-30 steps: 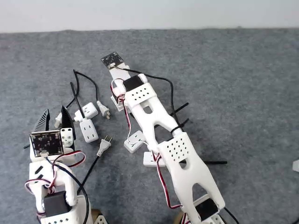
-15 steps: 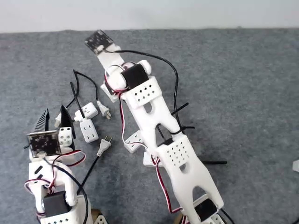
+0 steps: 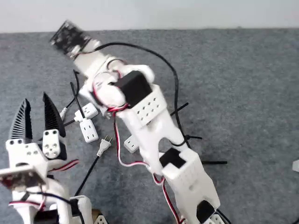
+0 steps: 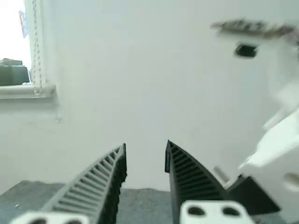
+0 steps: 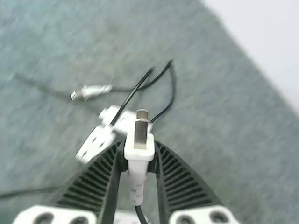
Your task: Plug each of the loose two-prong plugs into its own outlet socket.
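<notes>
We see the right claw (image 5: 138, 150) clamped on a plug (image 5: 138, 134), lengthwise between its jaws, prongs pointing out past the tips, perhaps above a socket (image 5: 93, 142); the left claw (image 4: 145, 156) gapes empty.

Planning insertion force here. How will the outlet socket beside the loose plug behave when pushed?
The outlet socket looks small and light, lying apparently loose on the carpet, so it would probably slide or twist rather than resist. Its boxy, flat shape suggests it won't roll, though it might tip.
</notes>
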`<state>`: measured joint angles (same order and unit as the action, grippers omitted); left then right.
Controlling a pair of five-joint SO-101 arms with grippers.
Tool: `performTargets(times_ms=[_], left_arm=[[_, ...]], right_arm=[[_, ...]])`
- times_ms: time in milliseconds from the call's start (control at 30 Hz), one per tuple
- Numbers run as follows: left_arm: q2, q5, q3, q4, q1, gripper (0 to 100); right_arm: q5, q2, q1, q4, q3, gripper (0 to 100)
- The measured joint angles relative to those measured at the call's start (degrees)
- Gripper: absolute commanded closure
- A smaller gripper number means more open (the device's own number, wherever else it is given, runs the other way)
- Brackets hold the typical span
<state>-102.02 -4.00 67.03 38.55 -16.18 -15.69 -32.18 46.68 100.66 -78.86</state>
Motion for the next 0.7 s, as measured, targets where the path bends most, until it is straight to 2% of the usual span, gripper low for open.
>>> performTargets(times_ms=[333, 467, 700], left_arm=[[-0.1, 1.3, -13.1, 12.3, 12.7, 86], [-0.1, 1.4, -13.5, 13.2, 14.9, 86], [-0.1, 1.4, -13.5, 13.2, 15.2, 86]], right_arm=[[-0.2, 25.8, 1.7, 0.0, 29.2, 99.1], [-0.2, 31.4, 2.2, 0.0, 33.3, 99.1], [-0.2, 32.9, 5.0, 0.0, 33.7, 99.1]])
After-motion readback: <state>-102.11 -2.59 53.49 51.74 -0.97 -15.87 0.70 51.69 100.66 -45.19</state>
